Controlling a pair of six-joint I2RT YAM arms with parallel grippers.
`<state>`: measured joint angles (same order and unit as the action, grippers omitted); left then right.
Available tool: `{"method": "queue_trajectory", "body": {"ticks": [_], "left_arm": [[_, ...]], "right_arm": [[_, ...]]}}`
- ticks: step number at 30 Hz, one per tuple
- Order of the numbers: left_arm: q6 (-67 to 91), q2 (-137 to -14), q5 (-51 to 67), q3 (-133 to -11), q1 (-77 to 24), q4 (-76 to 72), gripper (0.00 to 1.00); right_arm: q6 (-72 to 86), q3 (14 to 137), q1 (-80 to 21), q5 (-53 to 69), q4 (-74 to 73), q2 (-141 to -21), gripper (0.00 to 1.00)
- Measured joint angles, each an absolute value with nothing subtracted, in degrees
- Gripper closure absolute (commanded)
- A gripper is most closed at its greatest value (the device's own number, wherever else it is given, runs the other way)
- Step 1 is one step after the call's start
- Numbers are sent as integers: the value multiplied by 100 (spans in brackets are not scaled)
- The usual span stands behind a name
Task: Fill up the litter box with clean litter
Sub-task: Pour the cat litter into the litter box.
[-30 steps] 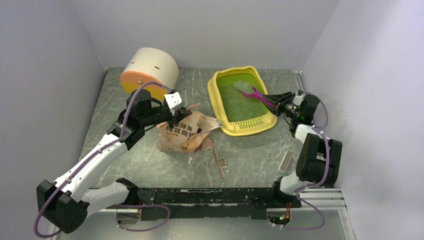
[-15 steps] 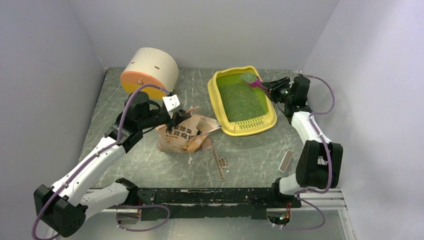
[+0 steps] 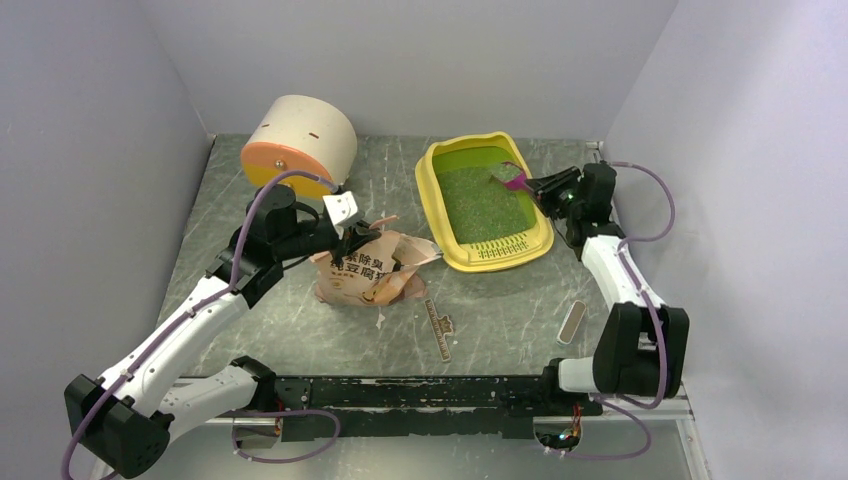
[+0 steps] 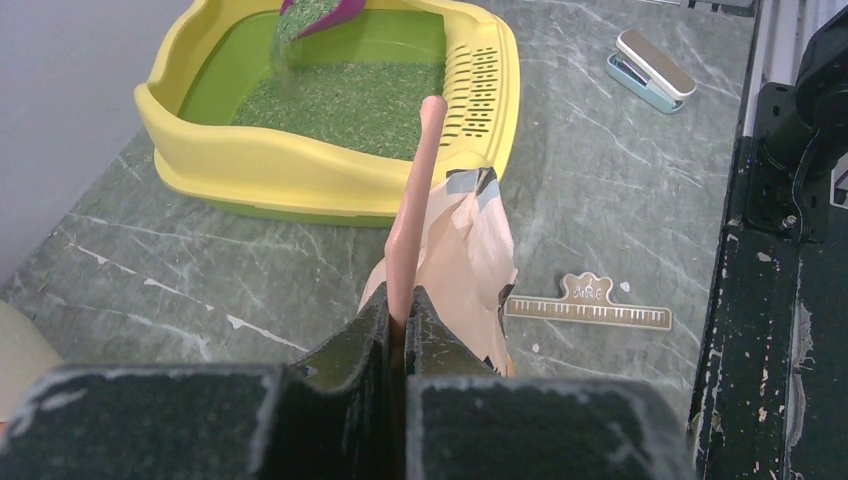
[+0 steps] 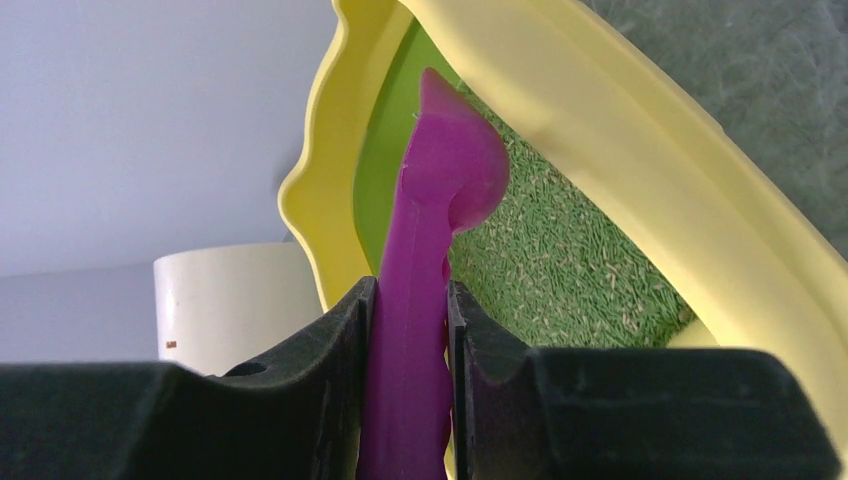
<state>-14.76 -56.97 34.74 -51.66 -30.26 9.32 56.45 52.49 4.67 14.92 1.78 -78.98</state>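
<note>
While the right tool (image 5: 408, 300) is clamping its fingers narrowly on the handle of the magenta scoop (image 5: 430, 225), you are seeing the scoop's bowl hanging tilted over the far right part of the litter box (image 3: 500, 246). In the left wrist view, granules are spilling from the bowl into the pan. The clean litter (image 3: 480, 205) is lying as a loose speckled layer across the lime-green floor of the box, which is sitting on the surface (image 3: 500, 310) toward the far right. The left tool (image 4: 398, 312) is pinching a pink edge of the printed litter bag (image 3: 370, 270), with its jaws nearly closed on it. The bag is resting crumpled just beside the box, on its left. A cream-and-orange cylindrical container (image 3: 298, 140) is lying on its side at far left. A ruler (image 3: 438, 330) and a small stapler (image 3: 573, 322) are lying nearer the arm bases, apart from the box.
</note>
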Motion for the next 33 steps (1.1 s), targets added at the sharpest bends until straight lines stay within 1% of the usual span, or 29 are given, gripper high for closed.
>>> {"method": "queue_trajectory", "body": {"ticks": [6, 20, 27, 33], "left_arm": [[-1479, -5699, 3479, -5168, -3026, 934, 95], [-1476, -5690, 3518, -5151, -3026, 934, 95], [-1476, -5555, 3529, -5059, -3026, 928, 95], [-1476, -5533, 3531, -5048, -3026, 930, 95]], "right_arm": [[5623, 4766, 572, 1378, 12, -7192, 100], [5393, 4045, 742, 1260, -1216, -5478, 100], [5234, 4036, 742, 1240, -1710, -5172, 100], [5065, 4075, 742, 1050, -1828, -5308, 100]]}}
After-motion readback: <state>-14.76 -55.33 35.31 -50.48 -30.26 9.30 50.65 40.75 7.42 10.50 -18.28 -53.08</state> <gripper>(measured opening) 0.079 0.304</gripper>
